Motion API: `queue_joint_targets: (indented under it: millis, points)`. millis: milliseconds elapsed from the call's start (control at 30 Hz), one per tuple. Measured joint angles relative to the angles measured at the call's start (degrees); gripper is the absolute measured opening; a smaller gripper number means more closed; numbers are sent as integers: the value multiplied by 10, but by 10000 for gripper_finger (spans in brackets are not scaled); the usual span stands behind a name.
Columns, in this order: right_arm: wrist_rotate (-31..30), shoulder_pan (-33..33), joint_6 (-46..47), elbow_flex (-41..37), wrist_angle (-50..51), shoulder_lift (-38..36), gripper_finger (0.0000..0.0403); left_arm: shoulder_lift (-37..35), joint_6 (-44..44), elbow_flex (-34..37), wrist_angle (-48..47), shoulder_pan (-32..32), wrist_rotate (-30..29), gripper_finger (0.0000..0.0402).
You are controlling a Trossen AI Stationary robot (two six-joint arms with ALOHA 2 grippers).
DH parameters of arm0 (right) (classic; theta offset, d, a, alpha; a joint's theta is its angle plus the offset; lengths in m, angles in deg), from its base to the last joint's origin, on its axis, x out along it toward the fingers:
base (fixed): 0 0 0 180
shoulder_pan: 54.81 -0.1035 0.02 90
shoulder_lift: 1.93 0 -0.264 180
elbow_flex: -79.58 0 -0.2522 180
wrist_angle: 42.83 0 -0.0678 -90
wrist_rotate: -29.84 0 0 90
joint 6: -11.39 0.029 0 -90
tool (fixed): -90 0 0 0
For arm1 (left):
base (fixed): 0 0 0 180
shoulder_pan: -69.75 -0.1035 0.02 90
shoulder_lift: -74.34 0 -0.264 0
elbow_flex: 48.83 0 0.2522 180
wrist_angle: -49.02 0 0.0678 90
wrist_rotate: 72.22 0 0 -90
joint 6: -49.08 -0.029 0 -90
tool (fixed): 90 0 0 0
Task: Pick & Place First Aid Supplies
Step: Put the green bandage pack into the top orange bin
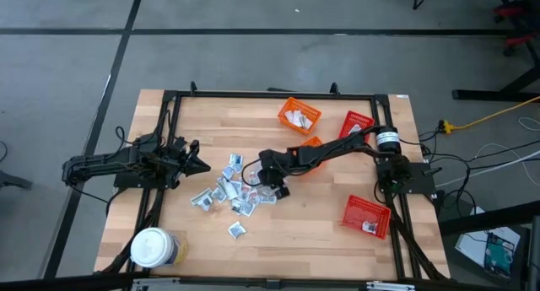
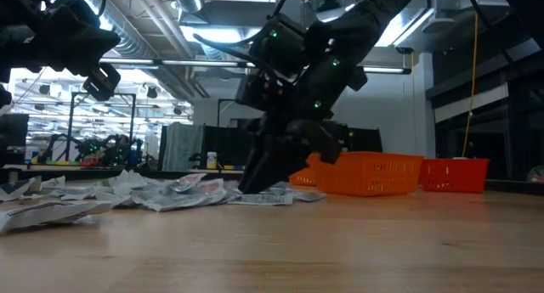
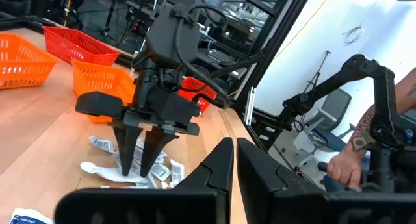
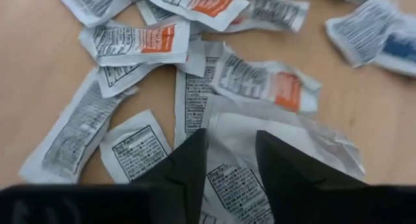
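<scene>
Packets (image 4: 247, 152) directly under right pincer (image 4: 231, 172).

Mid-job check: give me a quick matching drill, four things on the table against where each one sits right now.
Things:
1. right tool
2. left tool
3. white-lidded jar
4. orange basket holding packets

Places:
A. near-left corner of the table
B. far side of the table, middle
C. down on the right edge of the sachet pile
D. left of the pile, apart from it

Pairs: 1-C, 2-D, 3-A, 4-B
</scene>
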Motion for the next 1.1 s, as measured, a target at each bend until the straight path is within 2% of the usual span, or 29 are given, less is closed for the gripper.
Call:
queue_joint_targets:
  millis: [367,767,1100]
  points:
    - [35,4,39,-1,19,1,8,0,0,0,0,0,0,15]
    - [64,19,165,4,38,-15,3,0,0,0,0,0,0,16]
    - [127,41,232,80,87,-34,1,0,0,0,0,0,0,15]
